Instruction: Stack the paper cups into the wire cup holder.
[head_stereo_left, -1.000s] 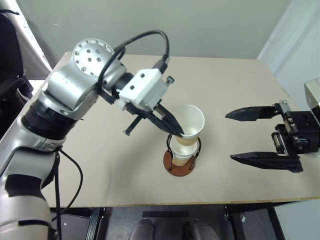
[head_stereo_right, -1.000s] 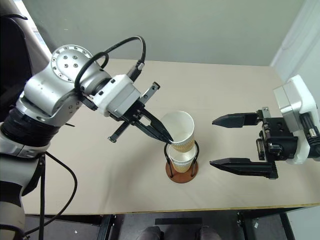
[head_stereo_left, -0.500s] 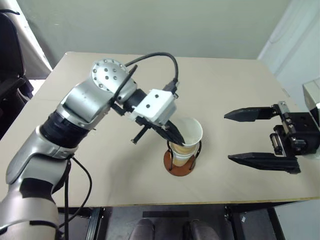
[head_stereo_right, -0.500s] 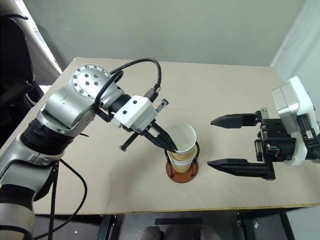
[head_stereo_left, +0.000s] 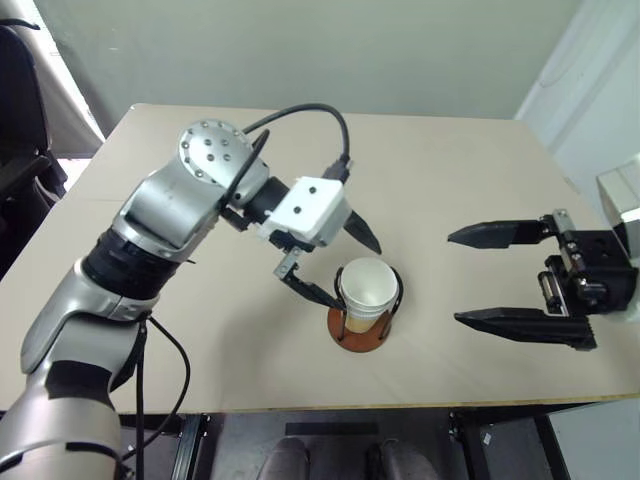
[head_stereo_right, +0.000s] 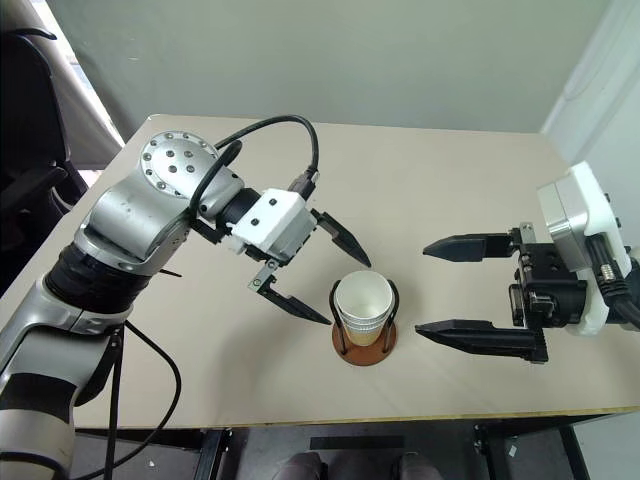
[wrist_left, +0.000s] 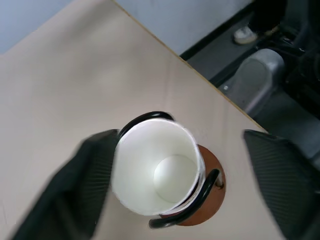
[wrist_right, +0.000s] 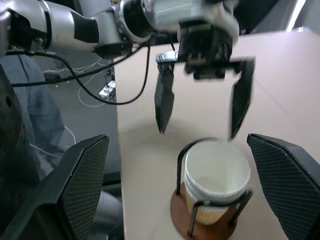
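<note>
Left eye view: the paper cups (head_stereo_left: 368, 292) sit nested upright in the wire cup holder (head_stereo_left: 357, 331), near the front edge of the tan surface (head_stereo_left: 470, 170). The left end effector (head_stereo_left: 345, 265) hangs just left of the stack, fingers spread wide apart, released and touching nothing. The right end effector (head_stereo_left: 485, 277) hovers well to the right, likewise spread and empty.

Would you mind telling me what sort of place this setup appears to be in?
Probably a robotics lab or test room: a bare tan table, loose cables on the floor, and a plain wall.
</note>
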